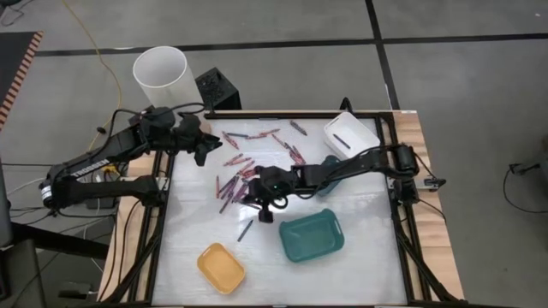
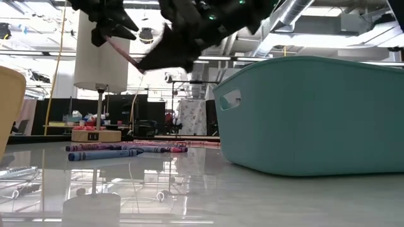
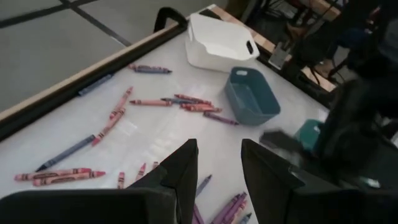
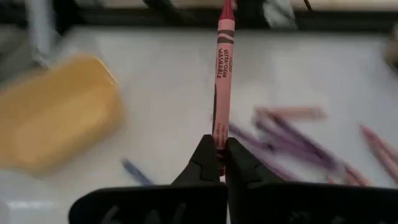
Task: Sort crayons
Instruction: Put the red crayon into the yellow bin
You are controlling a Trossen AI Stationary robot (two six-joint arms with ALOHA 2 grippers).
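Crayons (image 1: 237, 175), pink, red, purple and dark blue, lie loose on the white table between the arms; they also show in the left wrist view (image 3: 186, 102). One dark crayon (image 1: 246, 229) lies apart, nearer the front. My right gripper (image 1: 254, 195) is over the table's middle, shut on a pink-red crayon (image 4: 222, 74). That crayon shows high above the table in the low view (image 2: 126, 55). My left gripper (image 3: 214, 168) is open and empty above the pile's far left side (image 1: 205, 150). My right gripper pinches one end of the pink-red crayon (image 4: 219, 138) between its two fingertips. The crayon runs on ahead of the fingers, in line with them, its pointed end away from the gripper. It is lifted clear of the table.
A yellow tray (image 1: 221, 267) sits at the front left and a large teal tray (image 1: 311, 235) at the front middle. A small blue-teal tray (image 3: 252, 96) and a white tray (image 1: 349, 135) sit at the far right. A white cylinder (image 1: 161, 75) stands beyond the table's far left corner.
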